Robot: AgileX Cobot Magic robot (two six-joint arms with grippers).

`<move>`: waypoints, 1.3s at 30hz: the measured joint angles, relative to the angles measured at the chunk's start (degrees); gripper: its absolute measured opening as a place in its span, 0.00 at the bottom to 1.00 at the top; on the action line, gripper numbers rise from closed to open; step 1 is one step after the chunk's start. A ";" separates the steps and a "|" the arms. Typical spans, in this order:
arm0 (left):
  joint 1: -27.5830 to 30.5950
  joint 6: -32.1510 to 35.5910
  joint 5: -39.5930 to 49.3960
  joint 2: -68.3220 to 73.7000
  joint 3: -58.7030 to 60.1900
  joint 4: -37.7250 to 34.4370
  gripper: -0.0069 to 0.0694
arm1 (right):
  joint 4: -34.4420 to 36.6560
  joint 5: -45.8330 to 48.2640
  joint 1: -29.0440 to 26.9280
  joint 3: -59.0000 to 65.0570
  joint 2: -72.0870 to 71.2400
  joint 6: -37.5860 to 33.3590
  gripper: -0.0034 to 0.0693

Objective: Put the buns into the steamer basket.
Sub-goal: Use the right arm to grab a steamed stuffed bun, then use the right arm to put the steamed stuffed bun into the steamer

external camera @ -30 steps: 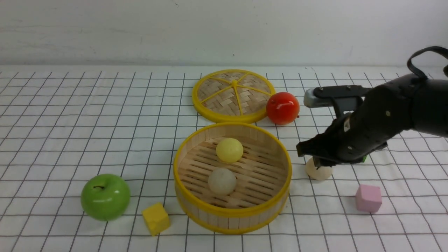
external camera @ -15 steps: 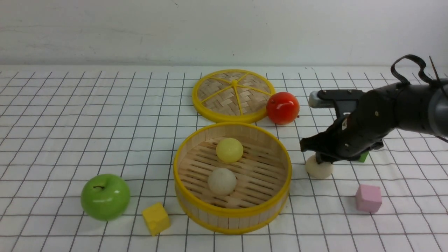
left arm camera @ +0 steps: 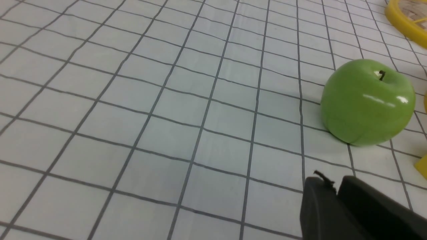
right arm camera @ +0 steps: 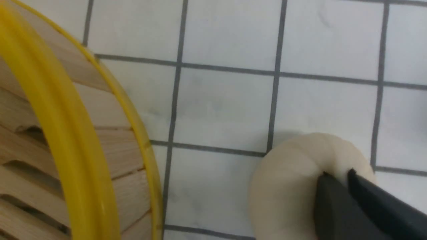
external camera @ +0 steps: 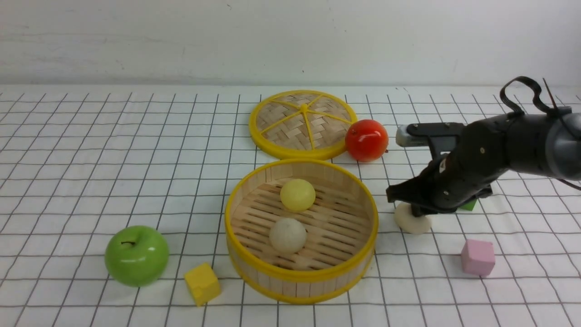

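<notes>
**Fig.** Right pincer point(external camera: 412, 210) set on the last loose cream bun point(external camera: 411, 223), which sits on the gridded cloth point(external camera: 136, 159) directly under its tips. The jaws are drawn almost together, tips pressed against the bun's crown. Whether they have nipped any of it cannot be told, and the bun has not left the cloth. The steamer basket point(external camera: 302, 278) stands just to the pincer's left, near the bun but apart from it.

Step in hand, as judged: securing the bun. A crown pinch on a dome would likely slip. It would be better to reopen, lower the jaws astride the widest part and close gently. The bun should then be lifted clear of the yellow rim before crossing left to bare slats.

Left pincer point(left arm camera: 336, 191): jaws nearly together, empty.

Count:
- **Buns, three:** one under the pincer; a pale yellow bun point(external camera: 297, 194) and a second cream bun point(external camera: 287, 235) in the basket to its left.
- **Basket, one.**
- **Woven lid point(external camera: 303, 123), one:** beyond the pincer and to its left.
- **Tomato and apple, one each:** red tomato point(external camera: 366, 140) just beyond the pincer and to its left; green apple point(external camera: 136, 255) far left.
- **Cubes, three:** pink cube point(external camera: 477, 257) nearer than the pincer and to its right; green cube point(external camera: 469, 205) mostly hidden behind it; yellow cube point(external camera: 202, 283) far left.
</notes>
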 joint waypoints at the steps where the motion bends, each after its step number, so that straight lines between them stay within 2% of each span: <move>1: 0.00 0.00 0.00 0.00 0.00 0.00 0.19 | 0.60 0.35 0.00 0.00 -0.49 -0.16 0.05; 6: 0.00 0.00 0.00 0.00 0.00 0.00 0.19 | 3.01 1.51 0.05 0.07 -4.87 -2.01 0.05; 12: 0.00 0.00 0.00 0.00 0.00 0.00 0.20 | 11.68 1.27 3.35 0.12 -12.99 -9.41 0.05; 17: 0.00 0.00 0.00 0.00 0.00 0.00 0.21 | 18.47 -1.28 9.22 0.12 -9.30 -17.45 0.05; 24: 0.00 0.00 0.00 0.00 0.00 0.00 0.22 | 20.61 -6.96 12.36 0.12 -1.61 -19.11 0.09; 29: 0.00 0.00 0.00 0.00 0.00 0.00 0.22 | 21.87 -7.50 12.48 0.12 -1.75 -19.16 0.23; 36: 0.00 0.00 0.00 0.00 0.00 0.05 0.22 | 18.15 -2.62 12.48 0.12 -6.51 -20.90 0.62; 39: 0.00 0.00 0.00 0.00 0.00 0.05 0.22 | 15.69 1.14 12.48 0.12 -11.07 -20.42 0.74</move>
